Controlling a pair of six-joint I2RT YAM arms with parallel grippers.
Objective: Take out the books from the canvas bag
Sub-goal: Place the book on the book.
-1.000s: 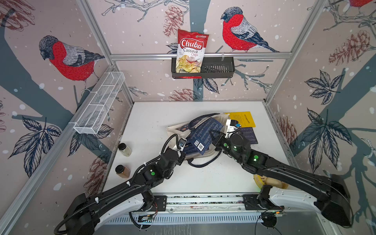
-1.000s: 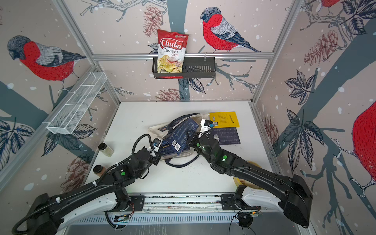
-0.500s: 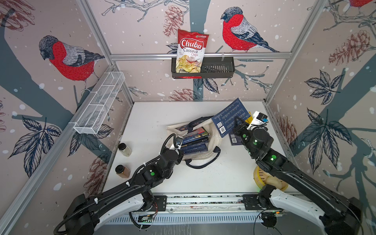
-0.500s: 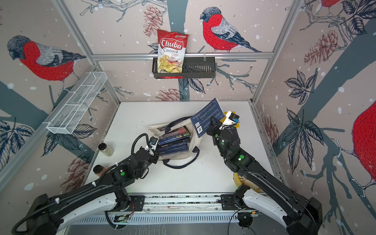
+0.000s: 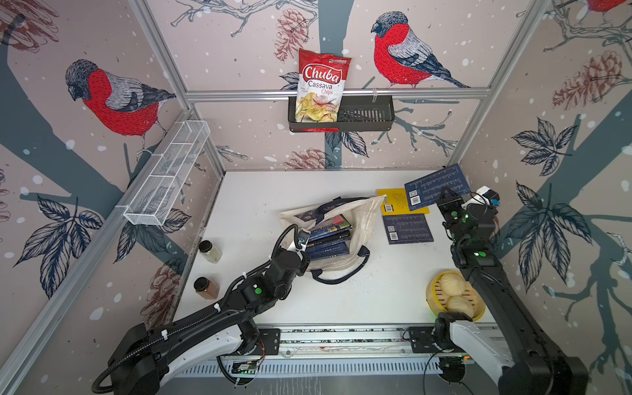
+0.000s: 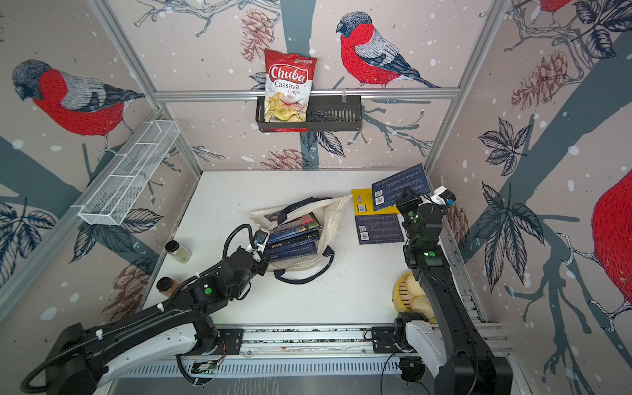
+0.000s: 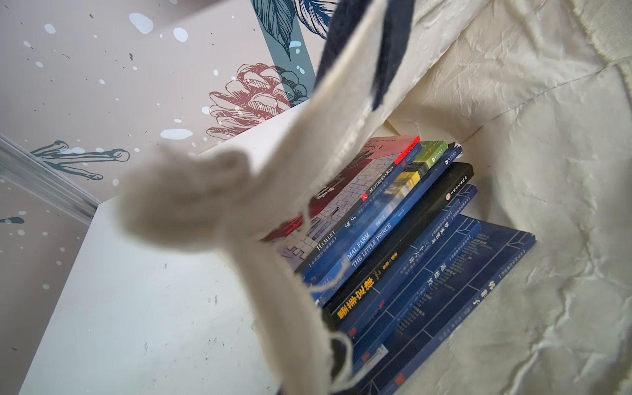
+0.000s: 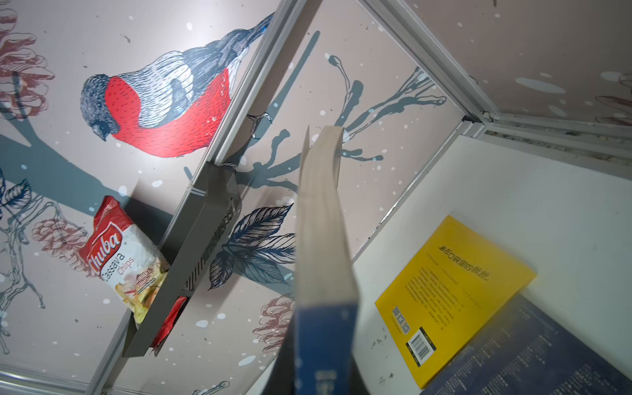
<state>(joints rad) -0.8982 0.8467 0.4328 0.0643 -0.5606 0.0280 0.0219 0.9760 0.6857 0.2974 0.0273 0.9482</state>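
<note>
Canvas bag: the cream canvas bag (image 5: 364, 213) stands in the middle of the counter (image 5: 260, 205), with its mouth open upward. One navy handle loops onto the counter in front of it.
Bag contents: a slanted stack of books (image 7: 393, 239) sits inside. In the left wrist view I read the spines Hamlet, Animal Farm and The Little Prince, then a black spine, with dark navy volumes beneath.
Left gripper: the left gripper (image 5: 304, 261) is clenched on the bag's near rim. Bunched cloth hides its fingers in the wrist view.
Right gripper: the right gripper (image 5: 446, 201) is grasping a held navy book (image 5: 434, 184) by its lower edge. The book is lifted off the counter near the far right corner and tilted, barcode side up. In the right wrist view I see it edge-on.
Books outside the bag: a yellow book (image 5: 393, 200) lies flat to the right of the bag. A second navy book (image 5: 407, 228) lies flat just beside it, on the near side.
Wall basket: the black basket (image 5: 366, 113) on the back rail holds a Chuba chips bag (image 5: 319, 89), standing at its left end.
Steamer: a bamboo steamer (image 5: 431, 297) at the near right of the counter holds white buns (image 5: 451, 284). My right arm partly covers it.
Jars: a pale jar (image 5: 209, 251) and a brown jar (image 5: 206, 288) stand upright by the counter's left edge.
</note>
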